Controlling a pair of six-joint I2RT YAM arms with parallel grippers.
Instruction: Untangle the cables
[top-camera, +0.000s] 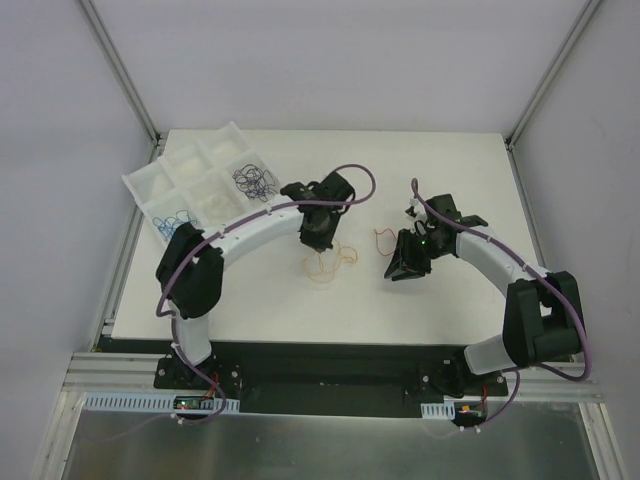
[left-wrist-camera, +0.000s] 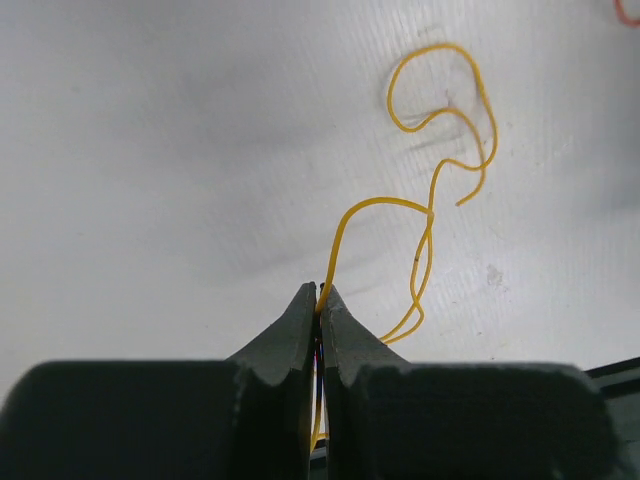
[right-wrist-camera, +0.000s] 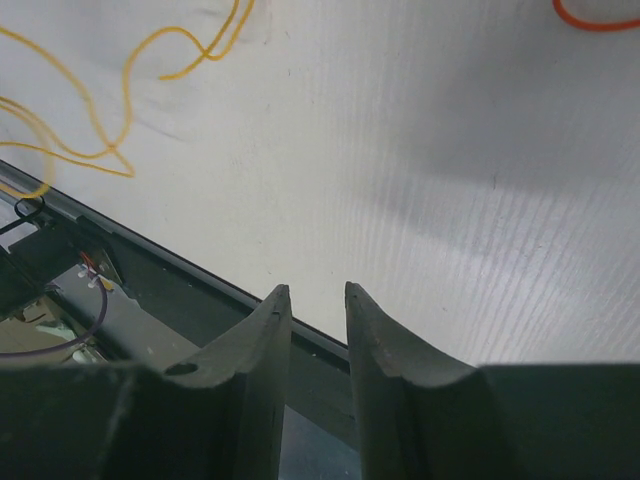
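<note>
The left claw (left-wrist-camera: 318, 294) is clamped shut on one end of the orange wire (left-wrist-camera: 441, 128). From the tips the wire runs outward toward the near edge of the bench (top-camera: 450, 300), crosses itself several times and ends in loose curls about mid-bench. The left arm arches in from the near-left corner, wrist tipped down. The right claw (right-wrist-camera: 315, 292), jaws slightly apart and empty, hangs to the right of those curls, with the red wire (top-camera: 382, 238) just beside it. That arm looks better placed to take the free end.
</note>
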